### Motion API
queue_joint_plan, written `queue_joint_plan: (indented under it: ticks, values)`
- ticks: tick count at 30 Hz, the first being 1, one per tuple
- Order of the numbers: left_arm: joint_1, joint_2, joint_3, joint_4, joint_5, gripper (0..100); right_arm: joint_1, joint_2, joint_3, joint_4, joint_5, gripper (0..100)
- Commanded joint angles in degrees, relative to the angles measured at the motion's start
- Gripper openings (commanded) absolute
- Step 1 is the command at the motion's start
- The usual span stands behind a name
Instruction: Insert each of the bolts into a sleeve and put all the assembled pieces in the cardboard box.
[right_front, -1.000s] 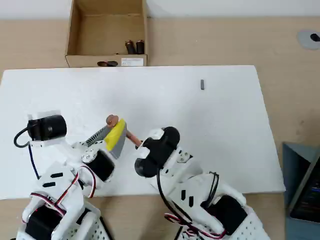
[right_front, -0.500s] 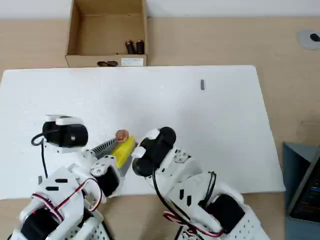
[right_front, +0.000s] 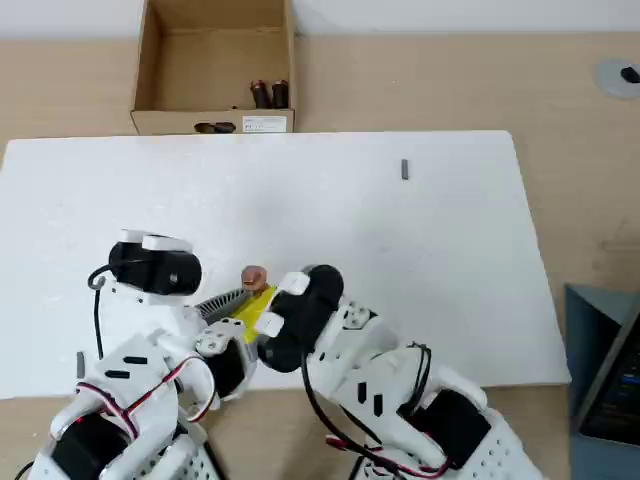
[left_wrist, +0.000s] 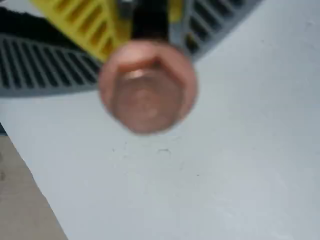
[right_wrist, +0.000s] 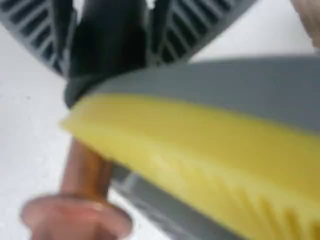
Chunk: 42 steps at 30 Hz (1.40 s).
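Observation:
My left gripper (right_front: 250, 302), one finger yellow and one grey, is shut on a copper bolt (right_front: 254, 274) near the front of the white mat (right_front: 420, 260). In the left wrist view the bolt's round head (left_wrist: 147, 86) faces the camera below the left gripper (left_wrist: 150, 25). My right gripper (right_wrist: 107, 60) is shut on a black sleeve (right_wrist: 107, 42). The left gripper's yellow finger (right_wrist: 200, 145) crosses just in front of it, and the bolt's shaft (right_wrist: 86, 172) runs under that finger. The cardboard box (right_front: 150, 62) stands at the back left and holds two assembled pieces (right_front: 269, 93).
A small dark piece (right_front: 404, 169) lies alone on the mat at the back right. Both arms crowd the mat's front edge. A grey object (right_front: 600, 370) sits off the mat at the right, and a round disc (right_front: 618, 76) lies at the far right.
The left arm has swung right and toward the front, carrying the bolt up against the right gripper. The right wrist has drawn slightly left and back toward the front edge.

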<state>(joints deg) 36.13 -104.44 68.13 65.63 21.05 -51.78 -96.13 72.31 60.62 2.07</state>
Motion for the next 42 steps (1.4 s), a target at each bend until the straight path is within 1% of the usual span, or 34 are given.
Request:
queue_joint_plan:
  ticks: [1,4,6,9,11,15,17,21,24,26,30,31,33,36,39,42]
  values:
    - [-1.3,0.0,0.1,0.1,-2.0,1,-1.7,-0.9,-2.6,-2.9,1.7,0.9]
    - [-1.5,0.0,-1.3,0.5,-2.0,3,-1.7,-0.9,-2.5,-2.9,1.7,0.9]
    - [-1.7,0.0,-1.7,0.4,-1.8,10,-1.6,-0.9,-2.5,-2.9,1.7,0.9]
    - [-5.6,0.1,-2.5,0.5,-2.0,19,-1.5,-0.9,-2.5,-2.9,1.7,0.9]
    - [-8.8,0.2,-3.2,0.5,-3.3,21,-1.5,-0.9,-2.5,-2.8,1.7,0.9]
    - [-14.3,0.1,-4.3,0.5,-7.6,20,-1.5,-0.9,-2.1,-2.8,1.4,0.9]
    - [-16.3,0.1,-5.5,0.5,-8.2,20,-1.5,-0.9,-1.5,-2.8,1.4,0.9]
    - [-17.6,0.1,-8.5,0.5,-8.4,20,-1.4,-0.9,-0.9,-2.9,1.3,0.9]
    - [-19.6,0.0,-10.4,0.5,-8.2,20,1.1,-0.9,-0.9,-2.9,1.2,0.9]
    - [-21.6,0.0,-11.2,0.5,-8.4,16,4.0,-0.9,-0.9,-2.9,1.2,0.9]
    - [-26.3,0.0,-12.0,0.5,-8.4,1,10.3,-0.9,-1.3,-2.6,1.2,0.9]
    - [-27.6,0.0,-11.8,0.6,-8.4,0,11.7,-0.9,-1.3,-2.6,1.1,0.9]
    - [-30.4,0.0,-11.4,1.5,-8.4,1,14.3,-0.9,-1.4,-2.5,-1.1,0.9]
    - [-33.4,0.0,-10.5,3.3,-8.4,0,16.8,-0.7,-3.3,-1.4,-7.7,0.9]
    - [-35.6,0.0,-7.4,6.6,-8.4,0,17.2,-0.4,-5.8,1.7,-12.5,0.9]
    - [-37.3,0.0,-2.5,8.9,-8.5,0,17.3,-0.4,-8.6,4.8,-15.2,0.9]
